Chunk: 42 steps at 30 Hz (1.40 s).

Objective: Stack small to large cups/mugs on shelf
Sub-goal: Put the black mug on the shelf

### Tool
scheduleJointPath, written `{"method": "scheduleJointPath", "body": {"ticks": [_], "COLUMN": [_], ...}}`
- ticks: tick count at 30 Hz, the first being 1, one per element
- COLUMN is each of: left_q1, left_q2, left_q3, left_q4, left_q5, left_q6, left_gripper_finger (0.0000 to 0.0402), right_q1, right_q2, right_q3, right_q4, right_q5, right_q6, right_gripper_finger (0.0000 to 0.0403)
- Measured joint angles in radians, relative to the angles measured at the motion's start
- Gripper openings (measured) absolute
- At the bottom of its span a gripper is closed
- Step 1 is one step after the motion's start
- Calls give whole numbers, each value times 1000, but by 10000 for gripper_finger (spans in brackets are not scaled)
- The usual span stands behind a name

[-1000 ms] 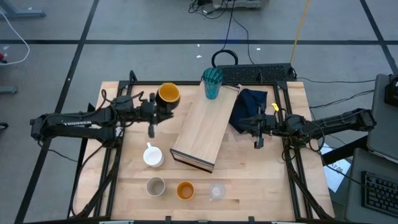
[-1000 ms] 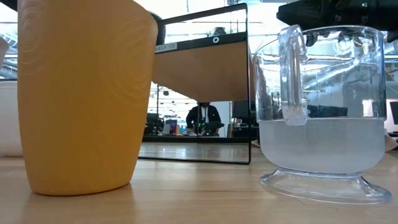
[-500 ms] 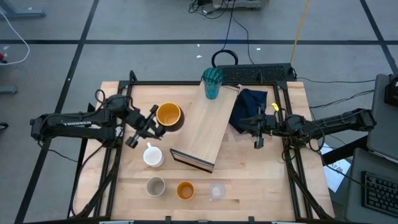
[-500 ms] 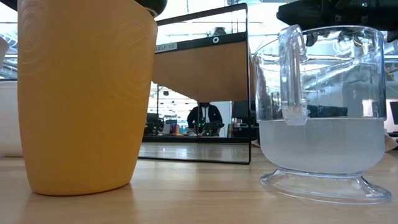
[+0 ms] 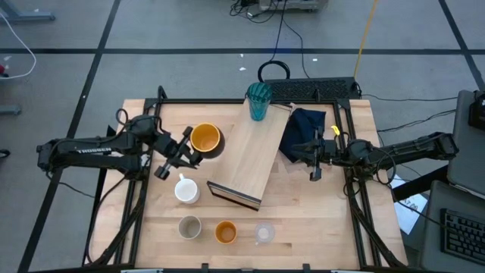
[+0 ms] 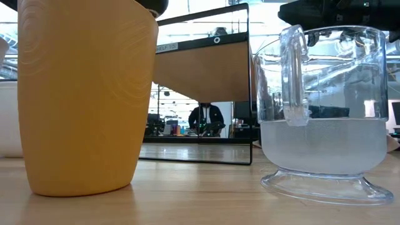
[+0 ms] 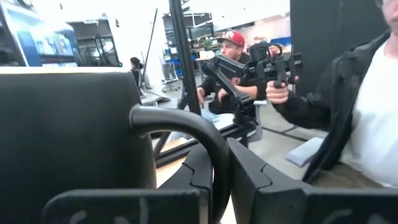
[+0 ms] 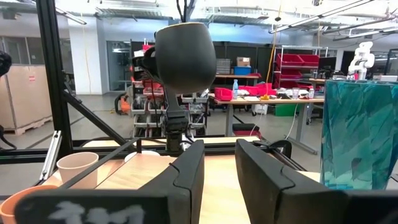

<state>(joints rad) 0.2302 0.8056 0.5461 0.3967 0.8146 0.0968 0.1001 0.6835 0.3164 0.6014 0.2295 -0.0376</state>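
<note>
Your dark mug with yellow inside (image 5: pixel 206 139) sits lifted off the desk (image 5: pixel 303 220), just left of the shelf (image 5: pixel 250 159). Your left gripper (image 5: pixel 188 154) has its fingers (image 7: pixel 245 177) pinched narrow on the mug handle. Teal ribbed tumbler (image 5: pixel 258 101) stands at the shelf's far end. Right gripper (image 5: pixel 315 171) waits beside the navy cloth (image 5: pixel 303 130), fingers narrow, holding nothing.

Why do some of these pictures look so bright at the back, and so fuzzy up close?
Low view: bright room light behind the table washes out the background, and the huge orange cup and small clear glass fill the frame. Left wrist view: the dark mug with yellow inside is a soft shape against glare. High view: evenly lit, faint shadows.
</note>
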Motion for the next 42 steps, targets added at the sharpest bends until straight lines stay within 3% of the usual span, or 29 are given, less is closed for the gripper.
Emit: {"method": "scheduleJointPath", "body": {"ticks": [7,14,27,42], "left_q1": [108,176,174,200], "left_q2": [105,273,419,418], "left_q3": [0,19,154,155], "left_q4": [105,330,335,276], "left_q5": [31,171,294,279], "left_q6": [-29,-151,-162,-100], "left_gripper_finger": [24,24,24,24], "right_q1": [0,0,0,0], "right_q2": [0,0,0,0], "right_q3": [0,0,0,0], "right_q4": [4,8,7,-1], "right_q5": [0,0,0,0], "right_q6": [8,15,15,15], "right_gripper_finger": [84,84,84,84]}}
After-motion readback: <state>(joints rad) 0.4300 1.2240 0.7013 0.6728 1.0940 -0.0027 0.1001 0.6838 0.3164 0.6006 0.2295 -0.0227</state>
